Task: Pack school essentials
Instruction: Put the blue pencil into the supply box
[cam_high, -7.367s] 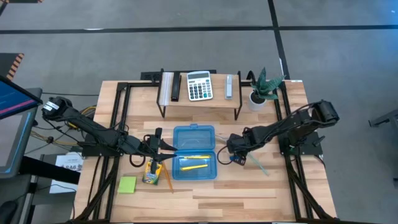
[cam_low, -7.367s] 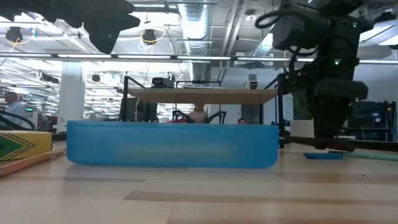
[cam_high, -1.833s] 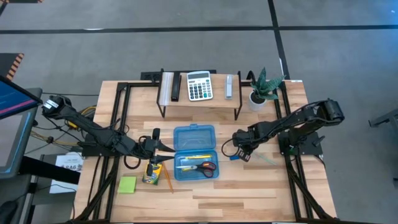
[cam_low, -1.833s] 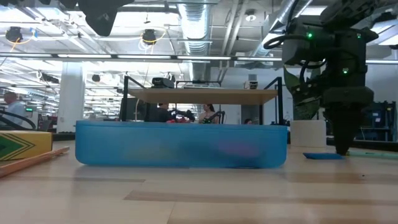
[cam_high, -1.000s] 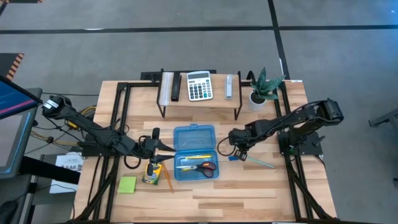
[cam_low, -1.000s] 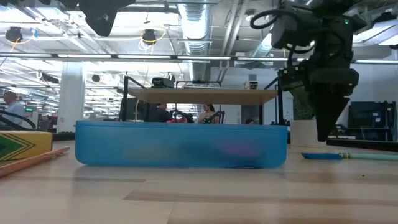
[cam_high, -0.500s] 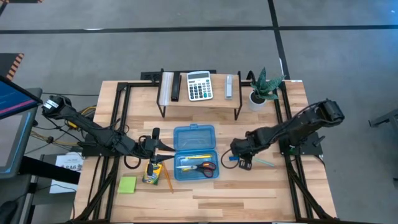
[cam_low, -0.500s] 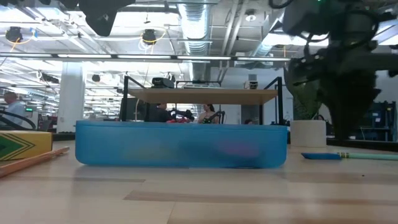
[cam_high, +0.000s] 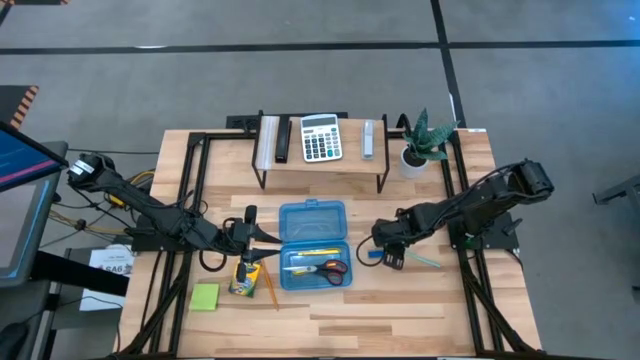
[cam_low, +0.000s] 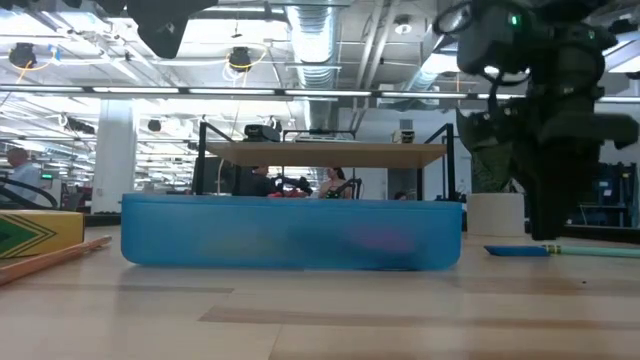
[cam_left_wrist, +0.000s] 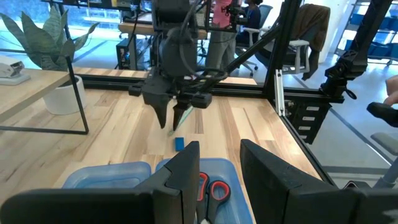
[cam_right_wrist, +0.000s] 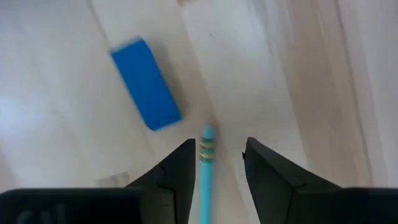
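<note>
The translucent blue case (cam_high: 313, 245) lies open, and the red-handled scissors (cam_high: 331, 268) and a yellow pencil (cam_high: 311, 256) are in its tray. My right gripper (cam_high: 392, 259) is open and points down at the table right of the case. Its fingers stand on either side of the banded end of the teal pen (cam_right_wrist: 206, 155), which lies flat. The small blue eraser (cam_right_wrist: 146, 84) lies just beside it. My left gripper (cam_high: 263, 237) is open at the case's left edge. The crayon box (cam_high: 243, 277), orange pencil (cam_high: 268, 289) and lime sticky-note pad (cam_high: 205, 296) lie near the left front. My right gripper comes from above with one finger (cam_right_wrist: 177, 171) on each side of the teal pen's banded end (cam_right_wrist: 206, 148), the fingers across the pen. The pen lies flat on the table. I cannot tell whether a finger touches it.
A raised shelf (cam_high: 322, 160) at the far edge carries the grey-white calculator (cam_high: 320, 138) and other small items. A potted plant (cam_high: 417, 148) stands at the far right. Black frame rails (cam_high: 468, 290) run along both table sides. Bare wood lies near the front edge.
My right gripper has barely moved, and its fingertips stand low over the teal pen's end. The pen has turned, the case has shifted slightly right, and the eraser has stayed put.
</note>
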